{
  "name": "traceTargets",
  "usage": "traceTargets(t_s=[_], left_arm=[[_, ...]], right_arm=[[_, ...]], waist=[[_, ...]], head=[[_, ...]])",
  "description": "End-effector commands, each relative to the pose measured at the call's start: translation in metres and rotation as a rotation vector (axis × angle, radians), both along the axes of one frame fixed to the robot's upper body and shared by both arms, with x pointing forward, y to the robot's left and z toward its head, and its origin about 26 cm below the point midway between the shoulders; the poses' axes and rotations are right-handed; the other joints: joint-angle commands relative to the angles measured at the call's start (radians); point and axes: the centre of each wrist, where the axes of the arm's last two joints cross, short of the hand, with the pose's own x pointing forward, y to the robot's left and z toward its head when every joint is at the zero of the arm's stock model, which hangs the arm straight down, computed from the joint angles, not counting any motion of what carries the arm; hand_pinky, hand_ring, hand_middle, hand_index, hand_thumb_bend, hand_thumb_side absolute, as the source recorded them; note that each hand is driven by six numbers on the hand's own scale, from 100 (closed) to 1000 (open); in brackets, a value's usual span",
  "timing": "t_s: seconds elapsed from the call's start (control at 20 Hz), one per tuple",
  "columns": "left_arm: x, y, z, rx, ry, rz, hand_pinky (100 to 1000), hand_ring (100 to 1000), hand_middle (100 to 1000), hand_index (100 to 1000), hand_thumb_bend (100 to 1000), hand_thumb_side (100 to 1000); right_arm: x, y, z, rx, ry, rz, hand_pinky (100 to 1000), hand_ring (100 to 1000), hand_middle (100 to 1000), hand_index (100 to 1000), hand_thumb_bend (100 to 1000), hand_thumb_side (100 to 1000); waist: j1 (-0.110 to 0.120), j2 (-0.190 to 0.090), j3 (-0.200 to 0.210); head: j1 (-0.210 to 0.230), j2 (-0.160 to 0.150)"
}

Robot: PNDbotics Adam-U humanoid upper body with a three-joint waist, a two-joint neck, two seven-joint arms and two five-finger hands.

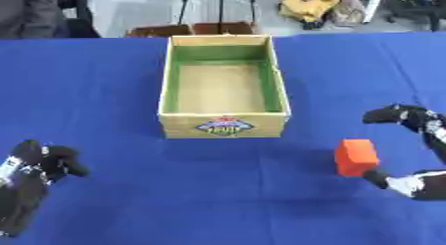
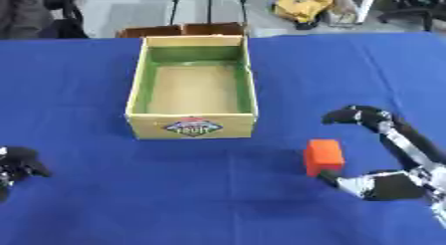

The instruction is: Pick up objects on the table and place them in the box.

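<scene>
Pickup stage on the blue bench (image 1: 104,79), judged from how things lie: nearest the camera, the robot's right hand (image 2: 383,182) brackets an orange block (image 2: 324,157), its thumb tip hovering above and nearer than the block, not touching it, while its fingers (image 2: 353,115) arch apart beyond and to the right, not yet closed on anything. The block stands upright on the cloth, in front of the box and off to its right, just beyond the box's near right corner line. The left hand (image 1: 39,162) idles well to the left of the box and nearer than its front wall, fingers curled in, holding nothing.

Farther back, the open cardboard box (image 1: 222,123) sits square to the robot, green-lined inside, its floor showing nothing in it. No object has been delivered so far, by that look.

The next move likely calls for the right hand to close thumb and fingers across the block, lift it clear of the cloth, carry it leftward and away over the box's near rim, and let go inside.

A red-and-blue badge on the box's front wall reads roughly "fruit"; the smaller lettering cannot be made out.
</scene>
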Motion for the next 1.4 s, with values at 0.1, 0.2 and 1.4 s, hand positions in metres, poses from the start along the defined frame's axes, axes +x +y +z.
traceTargets(t_s=[0.1,0.2,1.4], left_arm=[[0.001,0.003,0.008,0.017,-0.023,0.000,645,573,496,681,256,1000],[0.001,0.003,0.008,0.016,-0.024,-0.003,645,573,496,681,254,1000],[0.001,-0.001,0.007,0.024,-0.018,-0.045,645,573,495,682,240,1000]], right_arm=[[0.003,-0.016,0.021,-0.158,-0.034,0.011,854,870,754,847,527,403],[0.005,-0.024,0.027,-0.200,-0.040,0.002,852,869,758,850,519,422],[0.028,-0.081,0.004,-0.392,0.099,-0.080,850,865,769,859,519,490]], waist=[[-0.001,-0.012,0.004],[0.000,-0.012,0.007],[0.011,-0.032,0.054]], head=[[-0.008,-0.007],[-0.013,-0.009],[-0.055,0.006]])
